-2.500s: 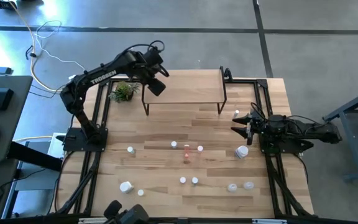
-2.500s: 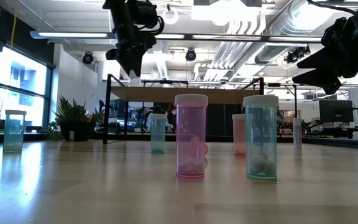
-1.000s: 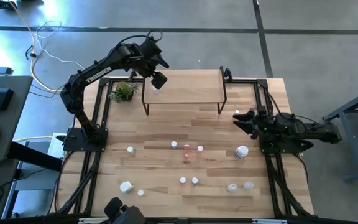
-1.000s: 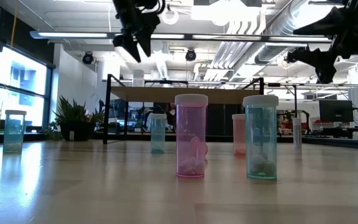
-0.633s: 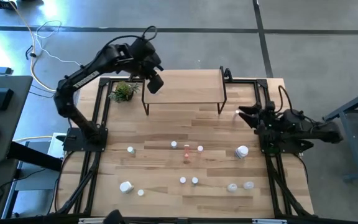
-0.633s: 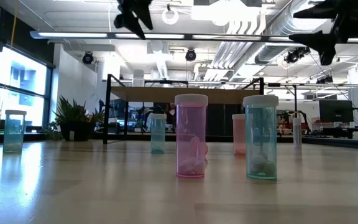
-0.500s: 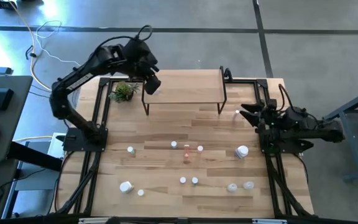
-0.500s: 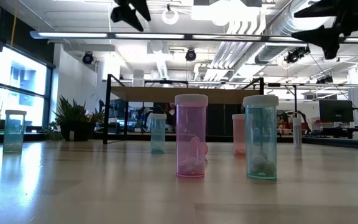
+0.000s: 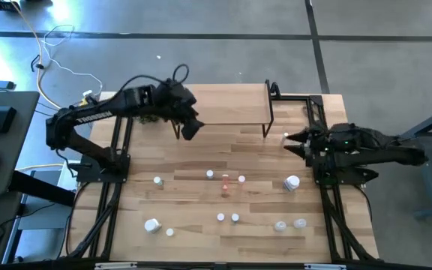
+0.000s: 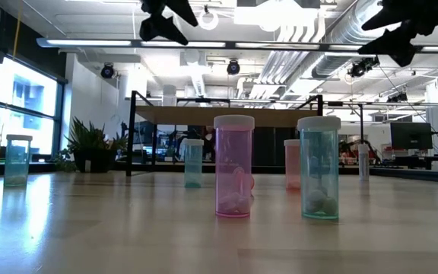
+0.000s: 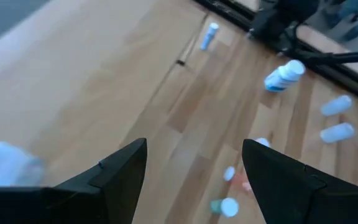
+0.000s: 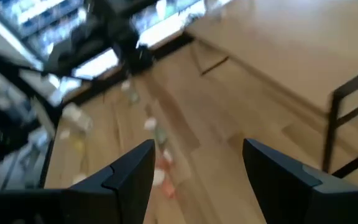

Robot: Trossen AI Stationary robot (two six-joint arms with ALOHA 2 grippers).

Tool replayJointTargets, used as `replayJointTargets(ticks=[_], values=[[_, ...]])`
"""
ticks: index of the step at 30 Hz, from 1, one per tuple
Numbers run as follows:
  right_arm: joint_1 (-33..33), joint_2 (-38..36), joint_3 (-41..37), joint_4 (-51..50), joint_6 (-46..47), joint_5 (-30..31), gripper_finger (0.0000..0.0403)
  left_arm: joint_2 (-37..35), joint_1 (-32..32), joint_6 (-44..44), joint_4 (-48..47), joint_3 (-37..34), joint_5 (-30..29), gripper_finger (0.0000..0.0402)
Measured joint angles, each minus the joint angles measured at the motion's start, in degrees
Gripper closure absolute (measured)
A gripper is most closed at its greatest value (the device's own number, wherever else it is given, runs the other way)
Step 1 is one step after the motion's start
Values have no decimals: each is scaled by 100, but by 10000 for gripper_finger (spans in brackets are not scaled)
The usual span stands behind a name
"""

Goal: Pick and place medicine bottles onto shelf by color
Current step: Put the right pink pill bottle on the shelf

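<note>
Grey concrete floor (image 9: 223, 19) surrounding the wooden table (image 9: 201, 154); ceiling ducts (image 10: 310, 23) and strip lights (image 10: 90, 43) hanging overhead; daylight entering through tall windows (image 10: 29, 106) at one side.

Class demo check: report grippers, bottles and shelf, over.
Left gripper open, empty, at shelf's front-left corner. Right gripper open, empty, at table's right side. Bottles standing on table.

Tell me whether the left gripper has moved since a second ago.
Yes. The left gripper has come off the shelf top's left end toward the table's front, now past the shelf's front-left leg.
</note>
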Motion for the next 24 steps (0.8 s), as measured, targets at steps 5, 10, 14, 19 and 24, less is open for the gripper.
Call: replayJointTargets(ticks=[5,10,14,19,24], values=[[0,599,0,205,-223,-340,169,-53,-375,-211,658,-472,-114,149],[0,1207,0,924,-712,-659,169,-54,-730,-334,984,-766,-361,149],[0,1663,0,1406,-1081,-826,169,-54,-951,-388,1123,-953,-380,149],[8,2192,0,1813,-1136,-900,169,-139,-1147,-434,1155,-1135,-378,149],[218,2697,0,2364,-1010,-927,169,-161,-1227,-485,1105,-1145,-374,149]])
